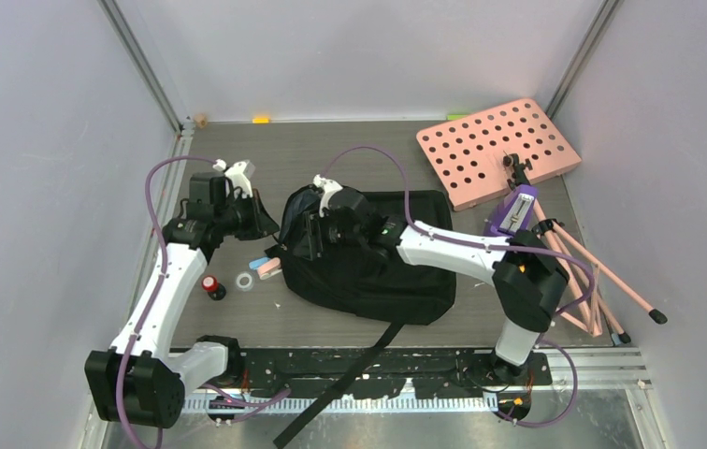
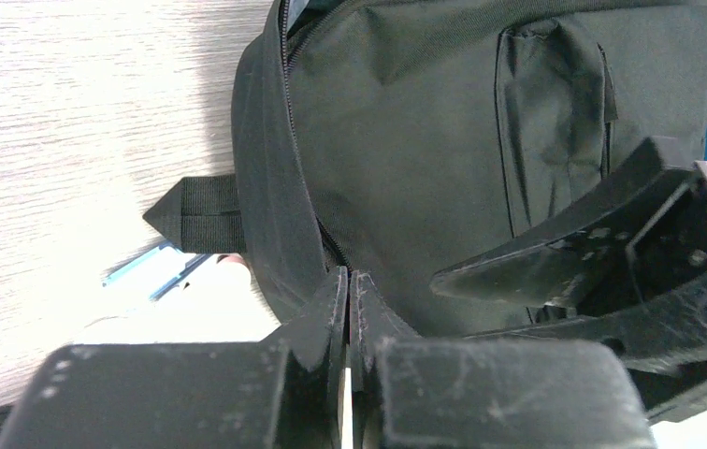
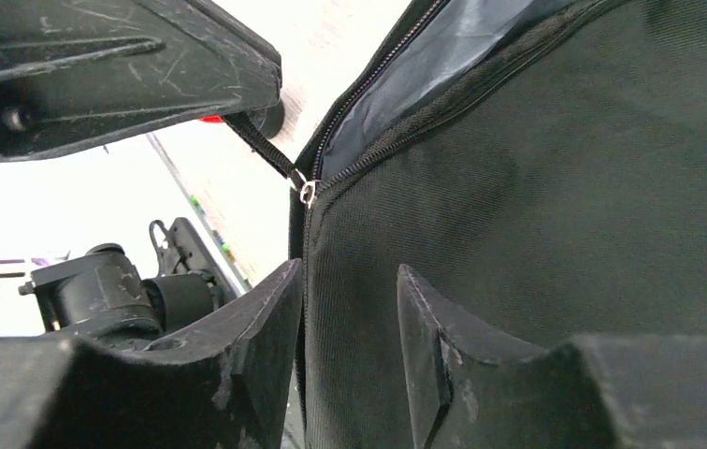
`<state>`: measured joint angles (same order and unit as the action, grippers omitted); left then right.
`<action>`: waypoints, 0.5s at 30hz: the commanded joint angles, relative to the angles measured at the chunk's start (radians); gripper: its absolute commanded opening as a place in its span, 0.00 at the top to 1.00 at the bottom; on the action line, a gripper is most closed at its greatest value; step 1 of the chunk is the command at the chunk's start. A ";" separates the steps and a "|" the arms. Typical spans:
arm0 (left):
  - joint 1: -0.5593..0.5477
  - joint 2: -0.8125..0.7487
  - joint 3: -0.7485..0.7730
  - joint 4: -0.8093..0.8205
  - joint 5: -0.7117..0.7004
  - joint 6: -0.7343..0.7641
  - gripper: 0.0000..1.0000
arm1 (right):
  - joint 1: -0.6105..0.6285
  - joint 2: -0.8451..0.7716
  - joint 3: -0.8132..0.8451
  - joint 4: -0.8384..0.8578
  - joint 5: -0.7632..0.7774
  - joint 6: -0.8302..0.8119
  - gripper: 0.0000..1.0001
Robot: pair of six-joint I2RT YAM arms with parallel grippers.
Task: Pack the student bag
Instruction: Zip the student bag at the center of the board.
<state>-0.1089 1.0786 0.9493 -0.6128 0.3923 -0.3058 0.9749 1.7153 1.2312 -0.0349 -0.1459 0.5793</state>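
The student bag, a black backpack, lies flat mid-table with its zip partly open, showing grey lining. My left gripper is at the bag's top-left edge, its jaws shut. The black zip pull runs taut from the slider up to it. My right gripper is moving just above the bag's left end. Its jaws stand apart, with black bag fabric beyond the gap between them. The bag's webbing loop sticks out to the left.
A red-capped bottle, a small tape roll and pink and blue stationery lie left of the bag. A pink perforated board, a purple device and pink tripod legs sit at right. A long strap trails over the front edge.
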 commanded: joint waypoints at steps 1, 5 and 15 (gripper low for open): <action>0.009 -0.032 -0.002 0.012 -0.017 0.019 1.00 | -0.007 0.037 0.063 0.079 -0.139 0.058 0.53; 0.009 -0.032 0.001 0.012 -0.014 0.019 1.00 | -0.007 0.067 0.075 0.079 -0.149 0.053 0.58; 0.009 -0.029 0.002 0.020 -0.017 0.006 1.00 | 0.013 -0.027 0.016 0.110 -0.128 -0.039 0.99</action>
<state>-0.1089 1.0744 0.9474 -0.6220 0.3847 -0.3054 0.9672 1.7931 1.2636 0.0010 -0.2745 0.5976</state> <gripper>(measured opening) 0.012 0.024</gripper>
